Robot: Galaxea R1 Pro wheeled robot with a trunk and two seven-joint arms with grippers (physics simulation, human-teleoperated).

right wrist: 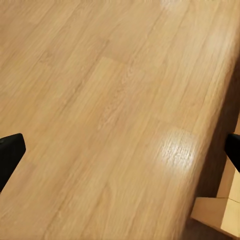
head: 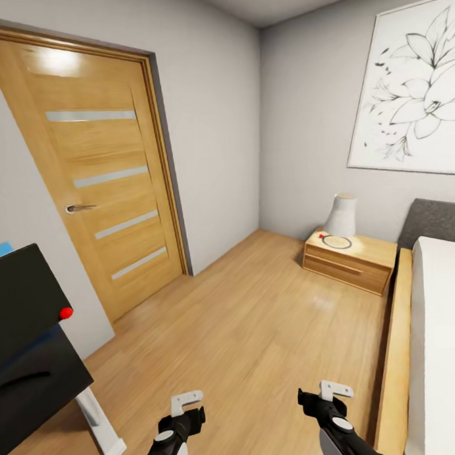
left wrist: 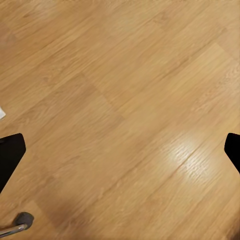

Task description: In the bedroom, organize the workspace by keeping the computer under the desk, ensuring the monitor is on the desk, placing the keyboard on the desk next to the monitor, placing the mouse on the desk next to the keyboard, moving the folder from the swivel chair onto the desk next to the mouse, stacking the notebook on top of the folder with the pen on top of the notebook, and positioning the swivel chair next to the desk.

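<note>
Left gripper and right gripper hang low over bare wood plank floor, both empty; in each wrist view the two black fingertips sit at opposite edges of the frame with floor between, so jaws are spread wide. Left wrist view also catches a grey caster on a chrome leg near one corner, probably the swivel chair base, though the seat itself is not identifiable. Right wrist view shows the light wooden bed frame beside the floor. Head view: black desk at far left, white support leg beneath it, a sliver of blue at its back. Ahead, a closed wooden door; to the right, a nightstand carrying a white lamp, a floral wall picture, and the bed.
</note>
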